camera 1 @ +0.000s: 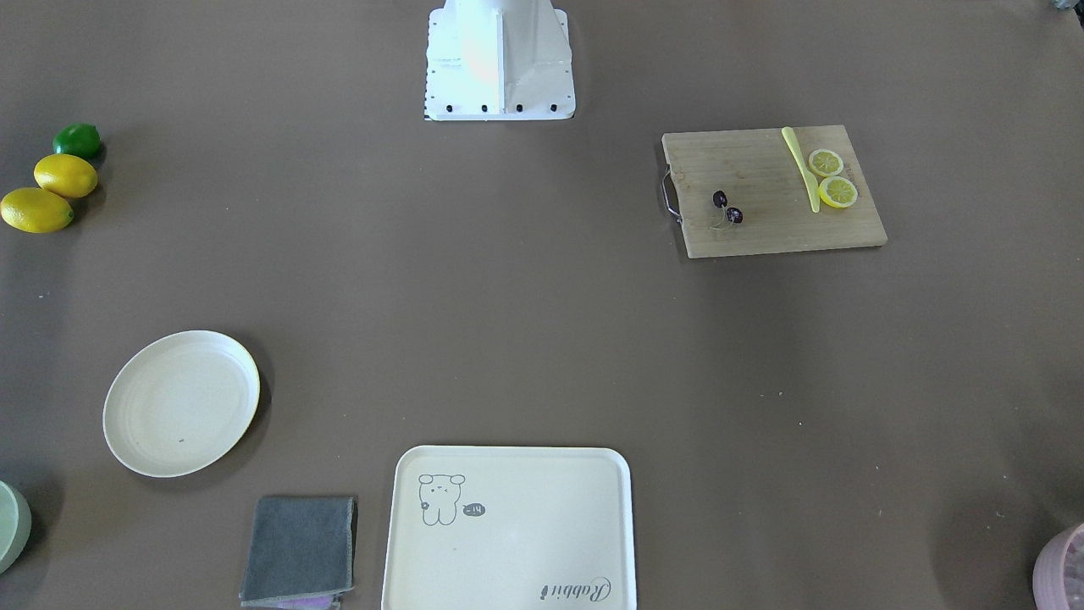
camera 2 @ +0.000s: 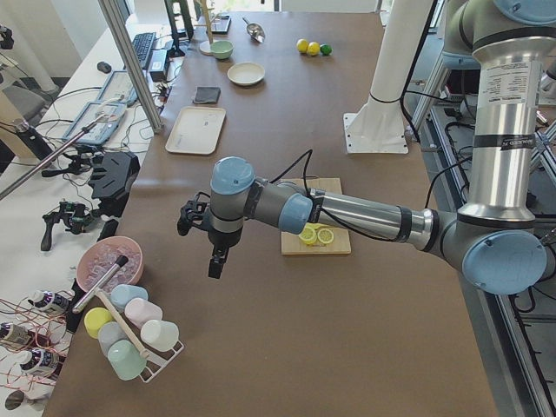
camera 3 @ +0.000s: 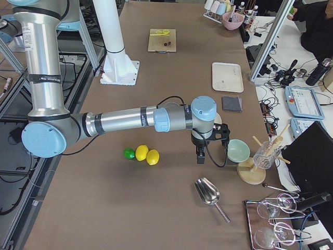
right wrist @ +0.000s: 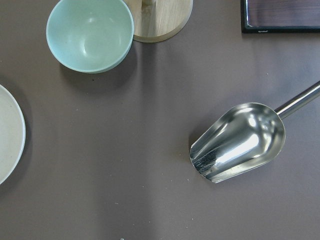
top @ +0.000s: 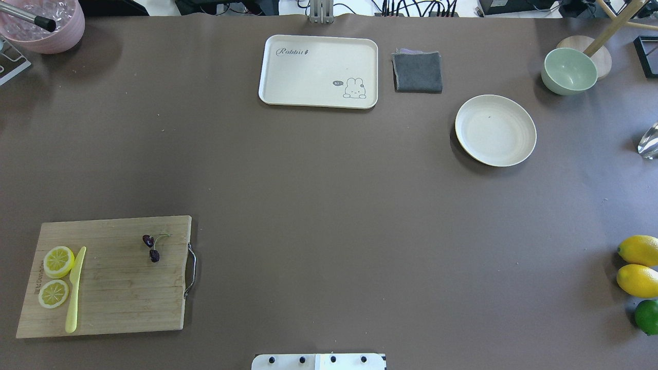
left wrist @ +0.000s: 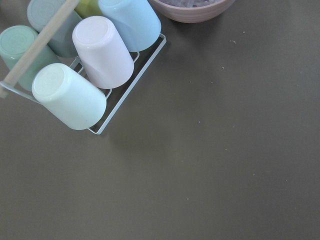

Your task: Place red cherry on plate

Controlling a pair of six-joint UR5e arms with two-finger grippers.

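The red cherry (top: 151, 247) (camera 1: 727, 207), two tiny dark fruits on thin stems, lies on a wooden cutting board (top: 113, 293) at the table's near left. The plate (top: 495, 130) (camera 1: 181, 402), round and cream-white, sits bare at the far right, and its edge shows in the right wrist view (right wrist: 7, 132). My left gripper (camera 2: 215, 261) hangs over bare table past the board, near a cup rack (left wrist: 85, 65). My right gripper (camera 3: 200, 156) hangs beside the green bowl (camera 3: 238, 150). Both show only in the side views, so I cannot tell if they are open or shut.
Two lemon slices (top: 56, 262) and a yellow knife (top: 74, 290) share the board. A cream tray (top: 317, 71) and grey cloth (top: 417, 72) lie at the far edge. Lemons and a lime (top: 640, 280), a metal scoop (right wrist: 240, 142) and a pink bowl (top: 43, 23) sit at the table's ends.
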